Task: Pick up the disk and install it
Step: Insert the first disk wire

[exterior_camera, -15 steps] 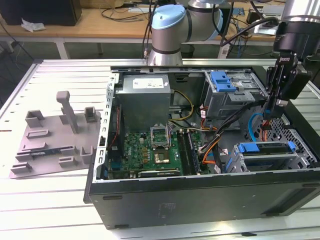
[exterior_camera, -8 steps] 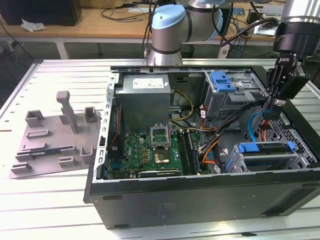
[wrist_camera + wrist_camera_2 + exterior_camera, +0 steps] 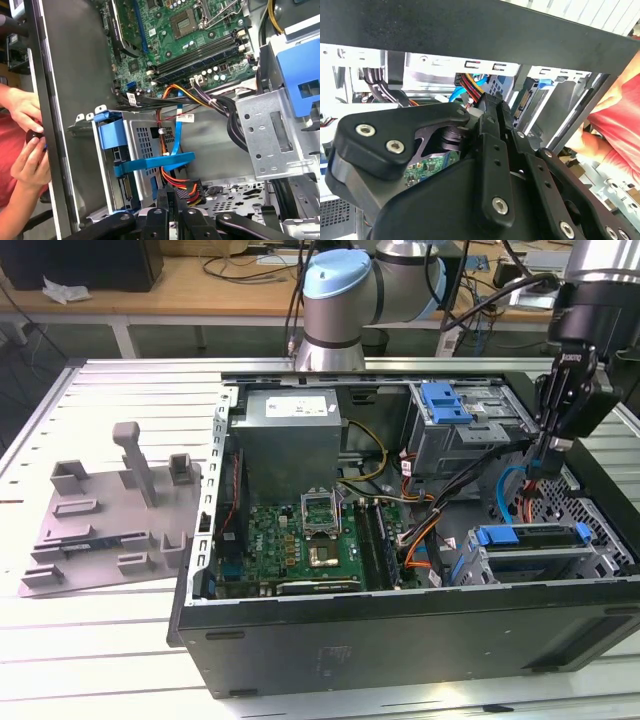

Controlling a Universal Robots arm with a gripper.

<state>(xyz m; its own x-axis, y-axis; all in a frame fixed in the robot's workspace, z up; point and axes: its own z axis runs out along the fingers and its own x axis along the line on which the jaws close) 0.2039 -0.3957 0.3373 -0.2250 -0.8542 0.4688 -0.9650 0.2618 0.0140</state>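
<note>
An open black computer case [image 3: 400,635] lies on its side on a white slatted table [image 3: 110,390]. A white label on the grey power supply [image 3: 290,430] and small white tags on the cables carry print too small to read.

The gripper [image 3: 538,468] hangs inside the case near the exterior view's right. It is over a bundle of red, orange and black power cables [image 3: 187,186] and a flat blue data cable [image 3: 176,135]. In both wrist views its fingers [image 3: 162,205] are drawn almost together. I cannot tell whether they pinch anything.

The disk [image 3: 535,537] sits slotted in the lower grey drive cage [image 3: 142,145], at the corner of the case nearest the exterior view's right. Its blue carrier handle sticks out at the cage mouth, just beside the gripper [image 3: 171,197], and the blue cable crosses the cage's perforated side.

An upper drive cage [image 3: 470,440] with a blue bracket [image 3: 445,402] fixed on top stands beyond it. The green motherboard [image 3: 300,540] fills the middle of the case floor.

Outside the case wall, a person's hands [image 3: 25,107] hold a small dark round object [image 3: 34,136]. A grey moulded fixture [image 3: 110,510] lies on the table at the exterior view's left, right beside the case.
</note>
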